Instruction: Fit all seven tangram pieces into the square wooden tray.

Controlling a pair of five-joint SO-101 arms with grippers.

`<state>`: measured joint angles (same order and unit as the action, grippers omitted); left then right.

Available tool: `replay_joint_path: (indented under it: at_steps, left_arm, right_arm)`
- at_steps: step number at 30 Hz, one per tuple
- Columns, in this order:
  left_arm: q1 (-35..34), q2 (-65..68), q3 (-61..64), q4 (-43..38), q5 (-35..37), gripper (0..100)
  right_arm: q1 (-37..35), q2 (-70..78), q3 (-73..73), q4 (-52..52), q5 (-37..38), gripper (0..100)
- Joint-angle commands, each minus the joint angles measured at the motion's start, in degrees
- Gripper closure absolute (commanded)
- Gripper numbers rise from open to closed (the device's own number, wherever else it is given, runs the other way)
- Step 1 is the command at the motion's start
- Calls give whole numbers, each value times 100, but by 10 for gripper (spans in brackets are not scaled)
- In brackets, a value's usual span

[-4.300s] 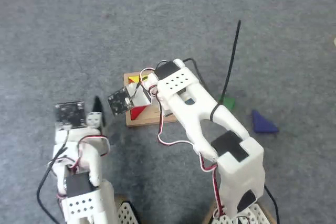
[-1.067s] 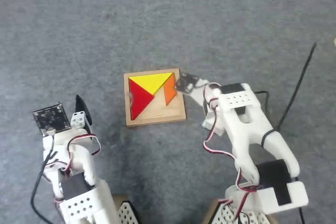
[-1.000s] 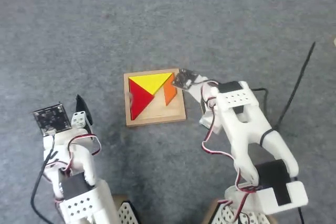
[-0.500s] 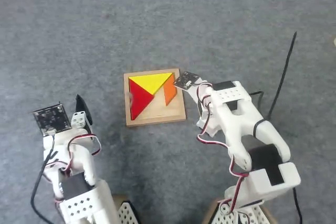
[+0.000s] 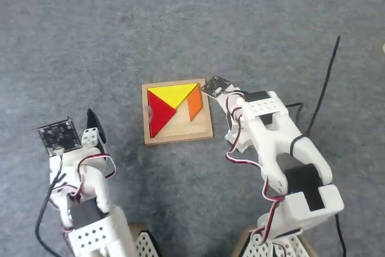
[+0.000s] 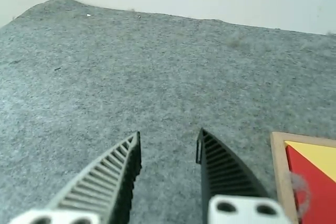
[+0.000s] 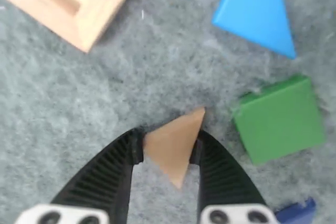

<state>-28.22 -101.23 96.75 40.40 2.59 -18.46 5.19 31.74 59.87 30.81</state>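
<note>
Now: tan triangle (image 7: 173, 142) pinched

Right fingers (image 7: 113, 174) clench the tan triangle between their tips on the grey tabletop (image 7: 58, 108), near a corner of the wooden tray (image 7: 86, 17), green square (image 7: 278, 119) just beside. Left fingers (image 6: 105, 182) hang parted over the tabletop.

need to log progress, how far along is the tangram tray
Done: the yellow triangle, red triangle and orange piece lie in the tray. In hand: the right hand is closed on a tan triangle near the tray. To go: that one plus the blue triangle, green square and dark blue piece on the mat. The left hand is open and empty.
</note>
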Motion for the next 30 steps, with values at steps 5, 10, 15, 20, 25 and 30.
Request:
replay_joint_path:
  at_steps: [5, 10, 15, 20, 25, 30]
  left_arm:
    - [26, -44, -22, 35, -70, 829]
    - [26, -44, -22, 35, -70, 829]
    - [35, -62, -22, 105, -70, 829]
    - [35, -62, -22, 105, -70, 829]
    - [35, -62, -22, 105, -70, 829]
    - [35, -62, -22, 105, -70, 829]
  right_arm:
    - [-224, -576, -185, 22, -114, 950]
    - [-549, -611, -1020, 251, -844, 950]
    - [-1226, -127, -2242, 207, -1380, 953]
    - [-1622, 1253, -3745, 259, -1811, 954]
    - [-1613, 2580, -5011, 453, -2435, 954]
    - [-1622, 3292, -6031, 1033, -3007, 953]
